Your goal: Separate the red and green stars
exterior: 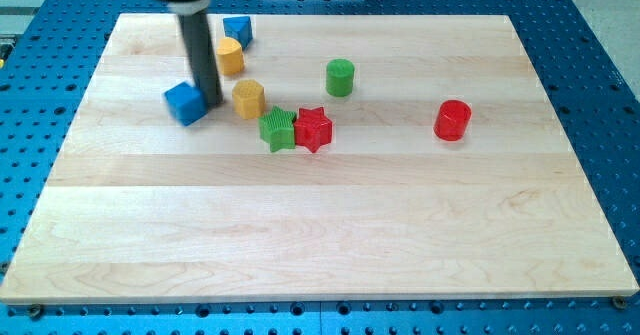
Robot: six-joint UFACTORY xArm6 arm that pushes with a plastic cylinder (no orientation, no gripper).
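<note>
The green star (277, 129) and the red star (313, 128) lie side by side, touching, a little left of the board's middle. The green star is on the left. My tip (212, 103) is down on the board to the upper left of the stars, right beside the blue cube (185, 103) and left of a yellow block (248, 98). The tip is apart from both stars.
A second yellow block (230, 56) and a blue block (237, 30) sit near the view's top left. A green cylinder (340, 77) stands above the stars. A red cylinder (453, 120) stands at the right. The wooden board (320, 235) lies on a blue perforated table.
</note>
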